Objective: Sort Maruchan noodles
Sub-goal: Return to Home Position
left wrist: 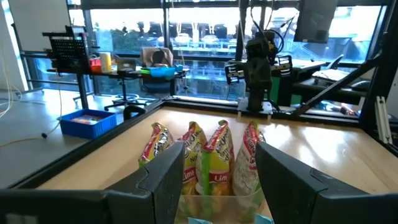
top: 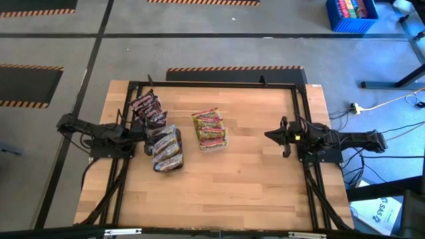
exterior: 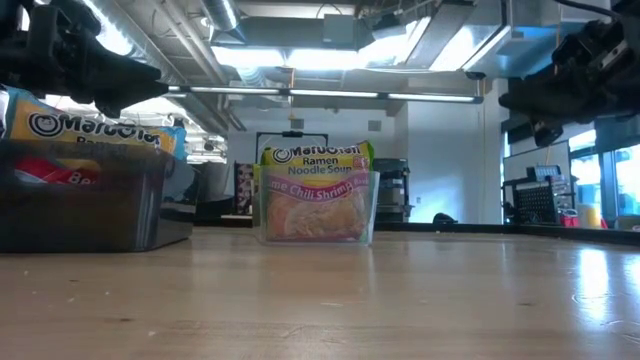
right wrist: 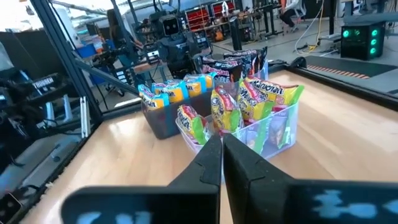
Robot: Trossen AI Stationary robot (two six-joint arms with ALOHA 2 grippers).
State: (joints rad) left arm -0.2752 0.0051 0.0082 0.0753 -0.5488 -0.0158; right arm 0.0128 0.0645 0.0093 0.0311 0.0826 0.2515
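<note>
Maruchan noodles stand on edge in three trays on the wooden table. Yellow-green packets (top: 210, 128) fill a clear tray (exterior: 315, 232) at the middle. Maroon packets (top: 147, 108) sit in a tray at the far left, and blue-and-silver packets (top: 166, 149) fill a dark tray (exterior: 80, 215) nearer. My left gripper (top: 147, 135) is open and level at the left, above that dark tray's edge, pointing at the yellow-green packets (left wrist: 205, 162). My right gripper (top: 267, 136) is shut at the right, level above the table, pointing at the trays (right wrist: 249, 109).
A black frame (top: 219, 84) runs around the table's edges. Bare wood lies between the middle tray and my right gripper and along the near edge. A blue bin (top: 350, 14) stands on the floor beyond the far right corner.
</note>
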